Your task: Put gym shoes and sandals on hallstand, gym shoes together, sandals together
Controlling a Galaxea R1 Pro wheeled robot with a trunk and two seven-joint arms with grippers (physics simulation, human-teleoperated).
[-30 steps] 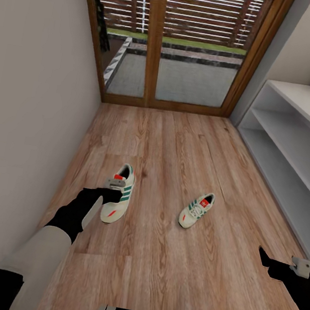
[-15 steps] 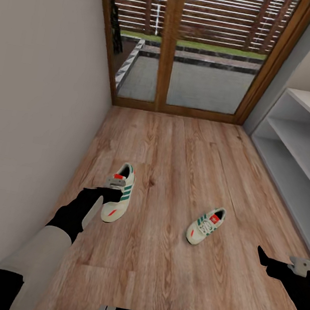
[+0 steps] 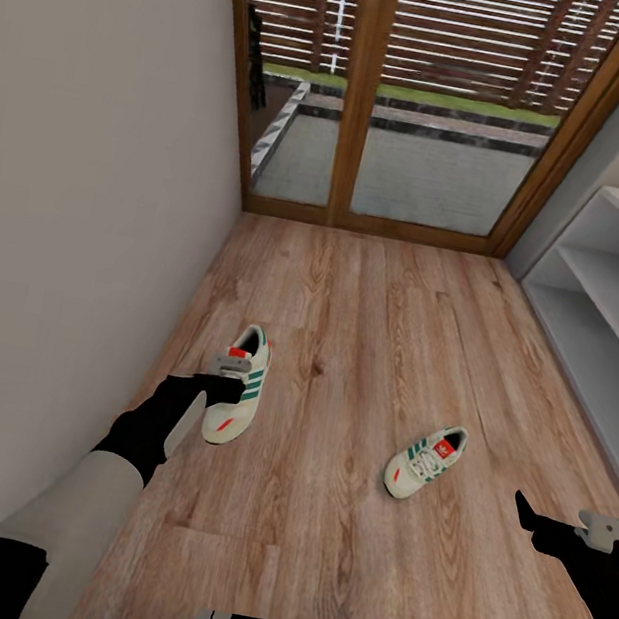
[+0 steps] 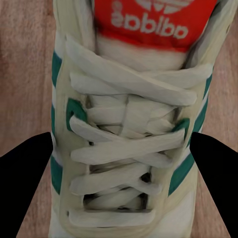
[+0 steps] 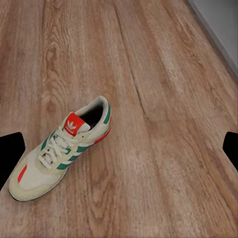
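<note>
One gym shoe (image 3: pixel 241 394), cream with green stripes and a red tongue patch, sits between the fingers of my left gripper (image 3: pixel 227 377), just above the corridor floor (image 3: pixel 370 310). In the left wrist view its laces (image 4: pixel 126 144) lie between the two black fingers (image 4: pixel 22 188). The second gym shoe (image 3: pixel 425 462) lies on the planks right of centre, also seen as a gym shoe (image 5: pixel 64 153) ahead of my right gripper (image 3: pixel 603 531), which is open and apart from it. The hallstand (image 3: pixel 617 293) stands at the right edge. The sandals are out of view.
A wooden-framed glass door (image 3: pixel 438 99) with a slatted fence outside closes the corridor's far end. A plain wall (image 3: pixel 72 156) runs close along my left arm. Bare planks stretch between the two shoes and toward the door.
The camera has swung: door, hallstand and loose shoe have slid rightward in the picture. My left gripper and its held shoe keep the same place in the picture. The right gripper stays open.
</note>
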